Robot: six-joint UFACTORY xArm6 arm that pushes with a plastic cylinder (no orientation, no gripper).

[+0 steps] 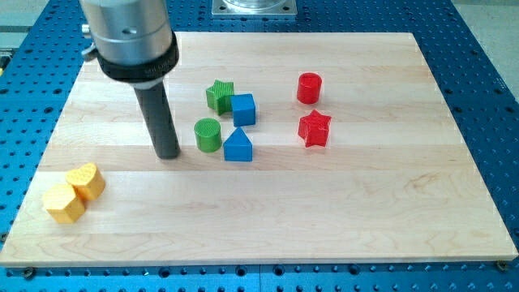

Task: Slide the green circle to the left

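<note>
The wooden board (324,211) is the biggest thing and it lies on a blue perforated table (486,97). Above it stands the arm's grey cylinder (130,36) with the dark rod under it. There are no fingers on this arm, so nothing can be open or closed, and nothing is held. My tip (168,154) rests on the board.

Just to the view's right of my tip, near but not touching, stands the green circle (208,135). Beside the circle, further right of the tip, is the blue triangle (238,146). Up and right of the tip are the green star (219,95) and the blue cube (243,109), touching each other. Well to the right of the tip are the red star (315,129) and, above it, the red cylinder (309,88).

Down and left of my tip, well apart from it, two yellow blocks (74,192) lie together.
</note>
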